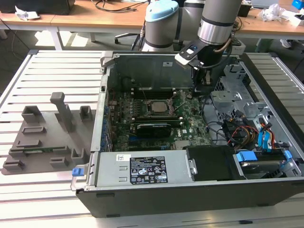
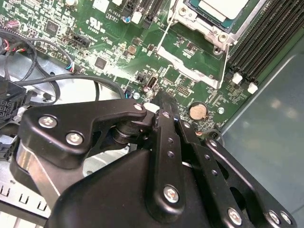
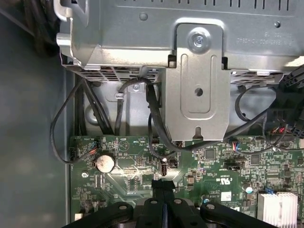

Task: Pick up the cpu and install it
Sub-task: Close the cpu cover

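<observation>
Second wrist view: the cpu [image 2: 223, 7] lies in the socket [image 2: 209, 29], well apart from the gripper [image 2: 160, 99], whose jaws are together and empty. Likely light, stiff and fragile underneath — best held by opposite edges.

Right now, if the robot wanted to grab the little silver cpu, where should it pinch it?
Probably by two opposite edges, coming straight down from above. The cpu lies flat, silvery top up, in the metal-framed socket on the motherboard, so only its thin sides offer a hold. The frame hugs it, so room looks tight.
</observation>
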{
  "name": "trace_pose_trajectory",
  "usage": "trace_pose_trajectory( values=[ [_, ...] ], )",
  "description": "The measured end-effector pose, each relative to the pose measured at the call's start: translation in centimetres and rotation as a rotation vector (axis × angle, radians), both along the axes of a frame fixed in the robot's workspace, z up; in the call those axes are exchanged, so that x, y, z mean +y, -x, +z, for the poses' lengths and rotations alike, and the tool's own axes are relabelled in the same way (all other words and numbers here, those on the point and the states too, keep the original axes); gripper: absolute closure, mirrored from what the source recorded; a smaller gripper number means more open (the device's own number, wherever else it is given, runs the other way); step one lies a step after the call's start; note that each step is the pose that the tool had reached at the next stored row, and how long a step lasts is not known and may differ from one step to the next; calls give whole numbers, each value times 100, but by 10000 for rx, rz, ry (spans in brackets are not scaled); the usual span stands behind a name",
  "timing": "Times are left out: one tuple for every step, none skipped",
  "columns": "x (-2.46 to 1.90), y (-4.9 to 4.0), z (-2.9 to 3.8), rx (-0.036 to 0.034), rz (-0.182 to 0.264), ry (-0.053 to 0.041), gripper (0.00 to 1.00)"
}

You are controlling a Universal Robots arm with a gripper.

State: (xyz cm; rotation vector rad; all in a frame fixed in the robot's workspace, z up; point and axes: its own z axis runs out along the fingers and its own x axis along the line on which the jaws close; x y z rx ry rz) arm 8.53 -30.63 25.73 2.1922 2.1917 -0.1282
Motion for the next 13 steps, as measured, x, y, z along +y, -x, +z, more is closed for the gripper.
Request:
trace_pose_trajectory(
  values=[
    [0,0,-15,0,0,-1,89],
    [0,1,-23,0,-1,-1,89],
    [0,6,-31,0,-1,-1,89],
    [0,16,-40,1,-1,0,89],
    [0,26,-44,0,0,1,89],
    [0,43,-48,0,-1,0,89],
    [0,75,-52,0,1,0,89],
    [0,91,-52,1,0,1,89],
    [0,113,-54,1,-1,0,89],
    [0,135,-56,1,-1,0,89],
    [0,152,-57,0,-1,0,89],
    [0,168,-58,0,0,0,89],
    [0,182,-58,0,0,0,89]
  ],
)
